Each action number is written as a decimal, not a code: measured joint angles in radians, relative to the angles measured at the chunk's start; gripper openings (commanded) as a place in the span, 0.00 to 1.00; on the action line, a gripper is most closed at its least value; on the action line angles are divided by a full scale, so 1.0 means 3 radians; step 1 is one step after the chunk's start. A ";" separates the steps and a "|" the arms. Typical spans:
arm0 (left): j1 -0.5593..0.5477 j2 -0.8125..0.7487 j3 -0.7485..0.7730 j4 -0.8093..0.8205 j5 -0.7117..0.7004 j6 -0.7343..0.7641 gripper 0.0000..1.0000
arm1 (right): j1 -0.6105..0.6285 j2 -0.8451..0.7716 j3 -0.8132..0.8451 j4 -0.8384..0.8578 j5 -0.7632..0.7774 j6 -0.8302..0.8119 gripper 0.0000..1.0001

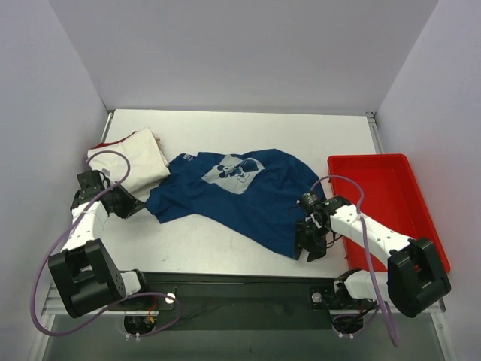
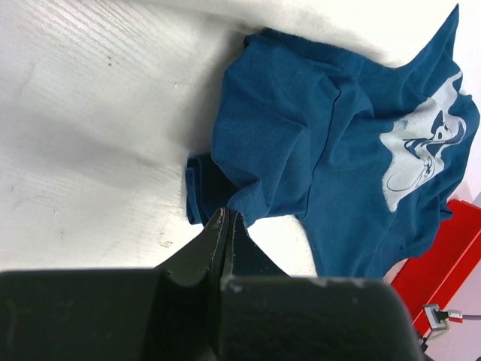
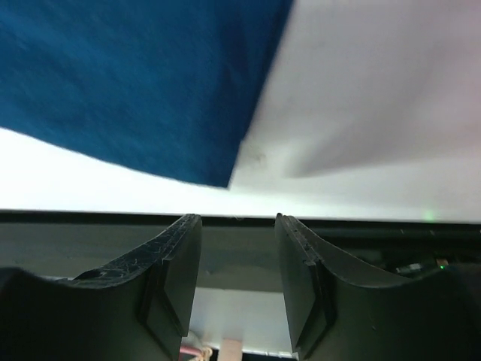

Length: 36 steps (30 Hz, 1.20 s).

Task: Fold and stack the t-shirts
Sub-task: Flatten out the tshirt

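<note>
The teal-blue t-shirt (image 1: 240,192) with a white printed graphic lies loosely spread in the middle of the table. A cream-white t-shirt (image 1: 131,162) with a red edge rests folded at the back left. My left gripper (image 1: 140,204) is at the blue shirt's left sleeve. In the left wrist view its jaws (image 2: 228,218) are pressed together with the sleeve hem (image 2: 263,207) pinched at their tips. My right gripper (image 1: 312,248) stands open just off the shirt's front right corner (image 3: 150,90). Nothing is between its fingers (image 3: 237,218).
A red plastic tray (image 1: 391,203) stands at the right, close behind my right arm; its corner (image 2: 443,256) also shows in the left wrist view. The table's front edge runs just below the right gripper. White walls close in the back and sides.
</note>
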<state>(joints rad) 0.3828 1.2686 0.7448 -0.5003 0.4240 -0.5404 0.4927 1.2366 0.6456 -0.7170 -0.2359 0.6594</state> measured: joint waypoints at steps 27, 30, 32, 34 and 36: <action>0.0000 0.0095 -0.0005 0.0003 -0.0003 0.0089 0.00 | 0.0136 0.0551 -0.0014 0.0530 0.0058 0.0165 0.00; -0.0003 0.0094 -0.0011 0.0043 -0.0003 0.0076 0.00 | 0.0149 0.0551 0.0037 0.0459 0.0070 0.0159 0.00; -0.0023 0.0083 -0.0050 0.0122 -0.0015 0.0036 0.00 | 0.0150 0.0544 0.0141 0.0351 0.0084 0.0156 0.00; -0.0092 0.0055 -0.0097 0.0179 -0.0084 -0.0029 0.00 | 0.0149 0.0524 0.0317 0.0209 0.0104 0.0145 0.00; -0.0240 0.0015 -0.0128 0.0221 -0.0170 -0.0113 0.00 | 0.0139 0.0470 0.0530 0.0078 0.0134 0.0120 0.00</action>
<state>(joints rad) 0.3107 1.2732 0.7063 -0.4339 0.3729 -0.5743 0.5343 1.3777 0.8047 -0.6937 -0.1959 0.6952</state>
